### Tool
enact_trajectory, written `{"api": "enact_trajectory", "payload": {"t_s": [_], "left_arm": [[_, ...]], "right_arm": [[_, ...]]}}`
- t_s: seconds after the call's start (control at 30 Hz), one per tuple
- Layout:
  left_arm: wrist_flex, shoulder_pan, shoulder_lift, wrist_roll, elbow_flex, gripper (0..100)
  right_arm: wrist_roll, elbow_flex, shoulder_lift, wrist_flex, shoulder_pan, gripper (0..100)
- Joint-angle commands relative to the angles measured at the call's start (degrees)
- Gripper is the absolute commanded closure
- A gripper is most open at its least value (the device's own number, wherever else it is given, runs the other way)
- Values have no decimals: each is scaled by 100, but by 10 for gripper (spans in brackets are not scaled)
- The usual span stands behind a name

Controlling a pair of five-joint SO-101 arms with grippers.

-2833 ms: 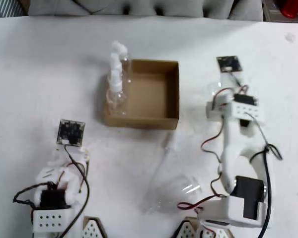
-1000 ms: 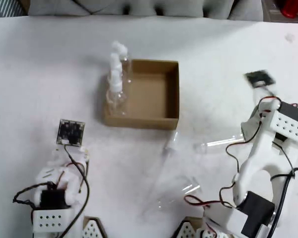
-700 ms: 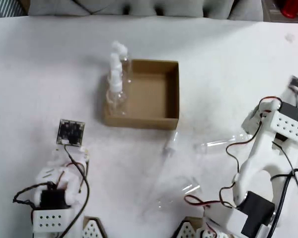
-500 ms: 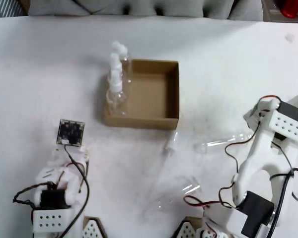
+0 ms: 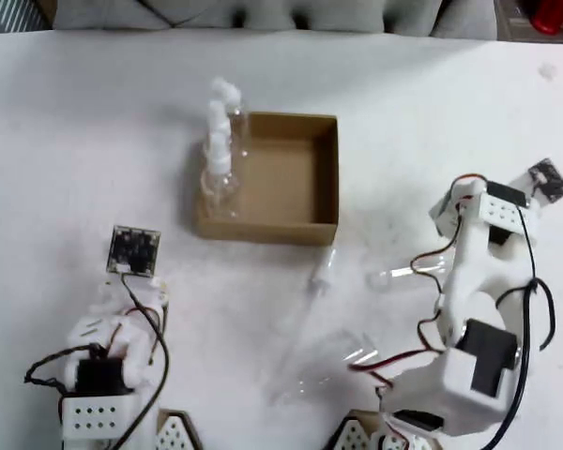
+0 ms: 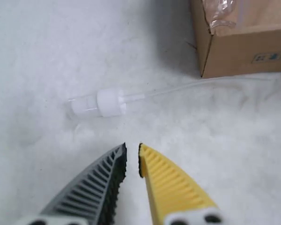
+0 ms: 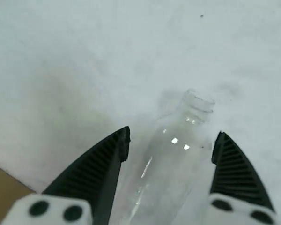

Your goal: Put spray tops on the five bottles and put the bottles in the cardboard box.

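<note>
Listing outward from the cardboard box (image 5: pixel 263 228): bottles with spray tops (image 5: pixel 220 155) stand inside it, along the wall on the left arm's side. A loose spray top (image 6: pixel 100 102) lies on the table (image 5: pixel 94 112) just off a box corner, its dip tube trailing toward the box. Left gripper (image 6: pixel 132 152): jaws all but closed, holding nothing, near that spray top. Right gripper (image 7: pixel 171 140): spread wide, straddling an uncapped clear bottle (image 7: pixel 171 164) lying farther out from the box; I cannot tell whether it touches the bottle.
</note>
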Motion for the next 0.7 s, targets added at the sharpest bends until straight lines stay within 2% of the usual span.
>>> {"api": "enact_trajectory", "payload": {"t_s": [0.0,0.37,0.53,0.6,0.67], "left_arm": [[35,-31,-145,-79,-26,943],[35,-31,-145,-79,-26,943],[105,-31,-145,-79,-26,943],[105,-31,-145,-79,-26,943],[105,-31,-145,-79,-26,943]], "right_arm": [[-9,-440,40,-92,-66,743],[9,-484,593,-101,-233,744],[554,-545,716,-92,-303,748],[624,-545,690,-92,-321,796],[633,-607,681,-92,-286,892]]}}
